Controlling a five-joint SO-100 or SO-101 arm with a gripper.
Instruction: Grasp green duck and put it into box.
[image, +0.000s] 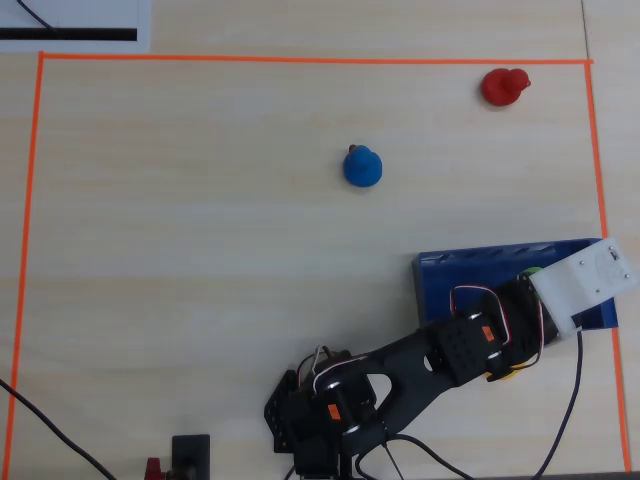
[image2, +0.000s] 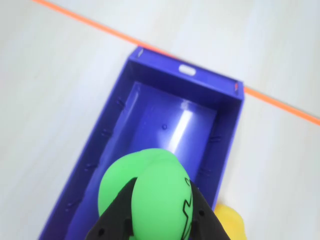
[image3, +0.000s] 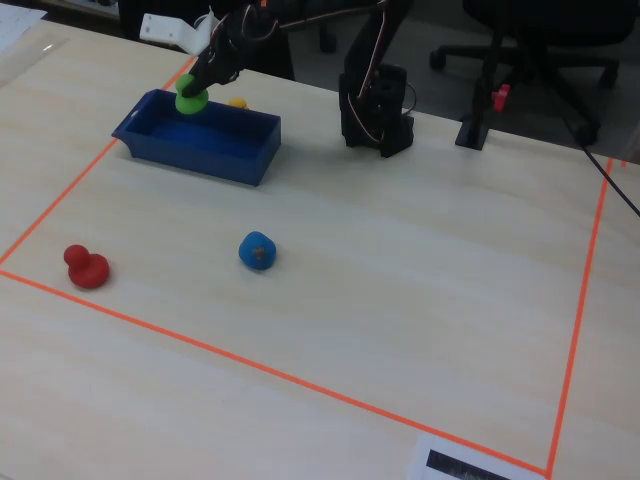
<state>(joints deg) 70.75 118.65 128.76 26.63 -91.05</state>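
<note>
Closest to the wrist camera, the gripper (image2: 159, 220) has its two black fingers (image2: 116, 216) clamped on the green duck (image2: 150, 190), one on each side of its rounded body, and holds it above the near end of the box (image2: 226, 131). The box floor under the duck is bare blue plastic, and a small white mark sits on the far short wall. A yellow duck (image2: 231, 222) lies on the table just outside the box's right wall in that view. In the fixed view the green duck (image3: 190, 100) hangs over the back left part of the box (image3: 245, 160), clear of the floor, with the gripper (image3: 197, 88) coming down on it from the arm (image3: 372, 90) that stands to the box's right. The yellow duck (image3: 237, 102) peeks out just behind the box. Nearer that camera, well apart from the box, a blue duck (image3: 257, 250) sits in the open, and a red duck (image3: 86, 267) lies nearer the orange tape (image3: 300, 378).
</note>
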